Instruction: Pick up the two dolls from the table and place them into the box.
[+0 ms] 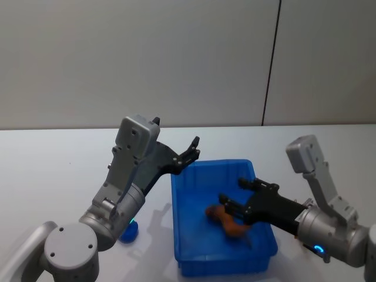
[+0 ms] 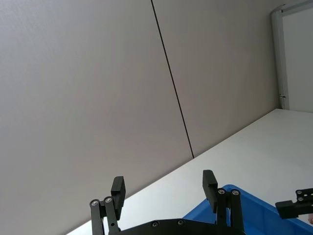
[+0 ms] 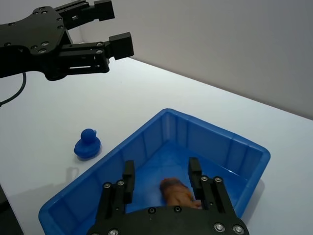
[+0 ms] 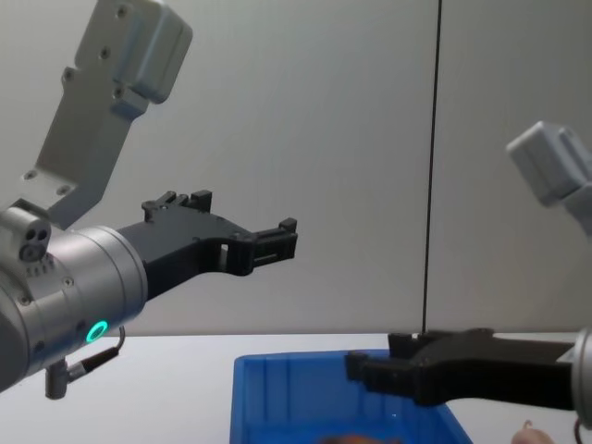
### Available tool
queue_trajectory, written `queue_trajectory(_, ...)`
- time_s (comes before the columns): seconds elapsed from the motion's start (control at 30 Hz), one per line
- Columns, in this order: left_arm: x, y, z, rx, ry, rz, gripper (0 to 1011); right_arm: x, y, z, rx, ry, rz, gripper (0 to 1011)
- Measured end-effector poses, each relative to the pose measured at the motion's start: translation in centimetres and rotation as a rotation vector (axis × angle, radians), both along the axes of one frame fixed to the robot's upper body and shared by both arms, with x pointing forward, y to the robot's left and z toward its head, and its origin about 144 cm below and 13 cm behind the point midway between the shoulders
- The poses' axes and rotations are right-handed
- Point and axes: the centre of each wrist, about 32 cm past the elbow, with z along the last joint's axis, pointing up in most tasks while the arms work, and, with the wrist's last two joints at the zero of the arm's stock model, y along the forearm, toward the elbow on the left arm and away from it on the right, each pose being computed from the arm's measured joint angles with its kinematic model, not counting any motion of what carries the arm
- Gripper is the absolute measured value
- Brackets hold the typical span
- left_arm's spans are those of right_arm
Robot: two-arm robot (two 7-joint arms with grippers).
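There are three dolls, one box and two grippers. At the far left the left arm rises from the white table (image 1: 59, 170). The first doll (image 1: 129, 231), a small blue one shaped like a duck, stands on the table just beside the left wall of the box, and the arm partly hides it. It is outside the box and nothing touches it. The left gripper (image 1: 191, 150) hangs high in the air above the far left corner of the box, with its two jaws spread and nothing between them.

In the middle stands the single blue box (image 1: 226, 264). The second doll (image 1: 228, 222), a brown one, lies on its floor, toward the right side.

On the right, the right gripper (image 1: 242, 194) reaches over the box from the right, above the brown doll. Its jaws are also spread wide and hold nothing. From the chest view it is at about the height of the rim, apart from the doll.
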Motion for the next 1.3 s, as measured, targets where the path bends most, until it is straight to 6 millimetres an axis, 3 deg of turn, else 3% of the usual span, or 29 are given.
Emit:
queue_trajectory(0.17, 0.0, 0.0, 0.0, 0.0, 0.0, 0.0, 1001, 0.1, 0.3, -0.2, 0.0, 0.007, 0.003, 784)
queue_trajectory(0.47, 0.0, 0.0, 0.0, 0.0, 0.0, 0.0, 1001, -0.3, -0.4, -0.4, 0.007, 0.008, -0.057, 999)
queue_trajectory(1.3, 0.0, 0.0, 0.0, 0.0, 0.0, 0.0, 1001, -3.7, -5.7, -2.1, -0.014, 0.083, -0.284, 1001)
